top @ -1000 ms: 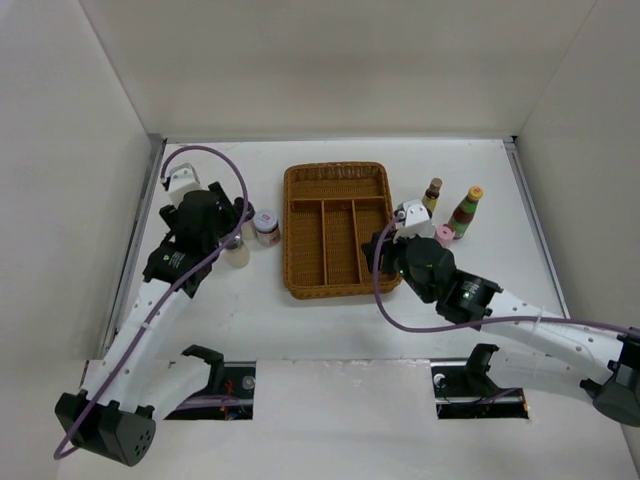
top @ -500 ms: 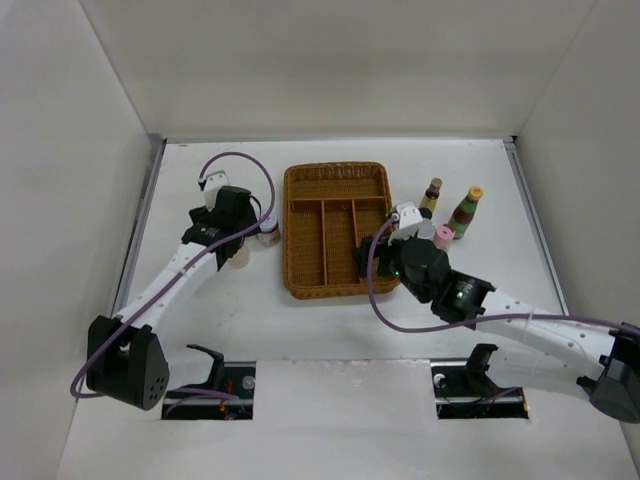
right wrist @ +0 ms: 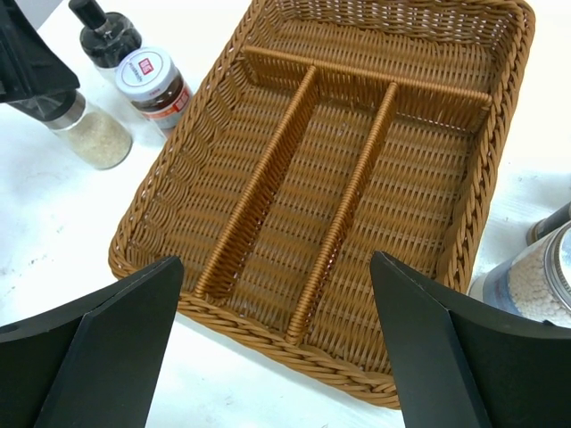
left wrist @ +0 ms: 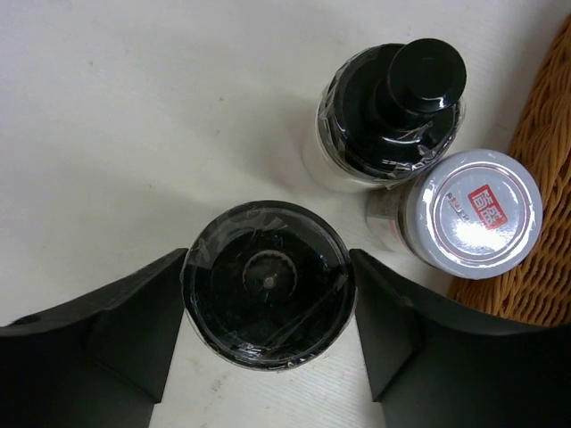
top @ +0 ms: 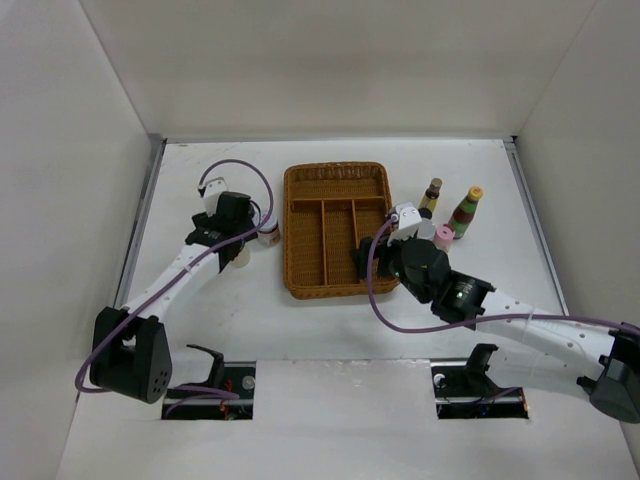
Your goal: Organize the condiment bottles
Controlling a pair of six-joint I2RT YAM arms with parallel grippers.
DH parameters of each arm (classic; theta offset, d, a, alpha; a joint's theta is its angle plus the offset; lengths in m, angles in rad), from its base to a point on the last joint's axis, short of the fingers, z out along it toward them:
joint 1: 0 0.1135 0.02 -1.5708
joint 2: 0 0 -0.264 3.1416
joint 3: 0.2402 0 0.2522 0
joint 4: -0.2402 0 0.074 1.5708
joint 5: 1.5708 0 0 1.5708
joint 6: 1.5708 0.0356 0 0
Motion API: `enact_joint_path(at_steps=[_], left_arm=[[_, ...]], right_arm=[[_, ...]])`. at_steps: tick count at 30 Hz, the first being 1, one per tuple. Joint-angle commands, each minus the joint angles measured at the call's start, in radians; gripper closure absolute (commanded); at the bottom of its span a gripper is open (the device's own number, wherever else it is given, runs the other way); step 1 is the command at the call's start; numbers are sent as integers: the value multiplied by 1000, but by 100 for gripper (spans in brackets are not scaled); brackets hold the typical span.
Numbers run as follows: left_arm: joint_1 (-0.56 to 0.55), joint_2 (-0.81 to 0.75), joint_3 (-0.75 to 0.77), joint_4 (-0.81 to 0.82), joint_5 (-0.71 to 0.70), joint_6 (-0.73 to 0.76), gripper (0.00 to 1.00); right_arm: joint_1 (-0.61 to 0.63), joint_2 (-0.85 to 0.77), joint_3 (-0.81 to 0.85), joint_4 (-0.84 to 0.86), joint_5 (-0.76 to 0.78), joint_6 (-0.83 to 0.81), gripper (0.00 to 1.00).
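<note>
Widest first: the desk (top: 480, 170) carries the wicker tray (right wrist: 410, 169) in its middle, nearer the far edge, nothing in it yet, long channels running near to far. In from the near left corner comes the left arm, and the left fingers (left wrist: 125, 330) sit tight against both sides of the white bottle (left wrist: 268, 285), clamped on its black cap by the look of it. It's a slanted hold from above, I'd say so it can go straight up over the rim. That bottle stands upright between tray and left edge, long axis vertical, cap pointing up at the wrist camera. The right fingers (right wrist: 98, 330) hang spread wide, holding nothing, over the tray's near right corner, likely keeping clear. Just beyond the white bottle stand the dark sauce bottle (left wrist: 393, 116) and the grey-lidded jar (left wrist: 471, 209), upright beside the tray. Right of the tray stand the pink-lidded jar (top: 443, 233), green-red bottle (top: 464, 214) and slim yellow-capped bottle (top: 432, 192).
</note>
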Motion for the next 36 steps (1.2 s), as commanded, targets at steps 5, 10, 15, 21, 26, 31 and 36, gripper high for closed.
enact_joint_path(at_steps=[5,10,15,21,26,31,36], left_arm=[[16,-16,-18,70,-6,-14,47],[16,-54,-35,62,-13,-16,59],[-22,-214,14,-37,-62,-13,63],[-117,-335,201,-188,-96,-8,63],[-255,-201,383,-138,-72,-7,63],[-273,83,555,51,-7,29,63],[-227,381,762,156,86,39,63]], right_arm=[[-2,-7,-8,64,-13,3,7],[-4,-20,-12,67,-11,8,7],[-4,-30,-15,72,-13,11,6],[-5,-45,-17,72,-11,11,6],[-22,-73,-24,72,1,12,6],[-54,-93,-32,65,9,34,9],[-79,-106,-41,56,27,35,42]])
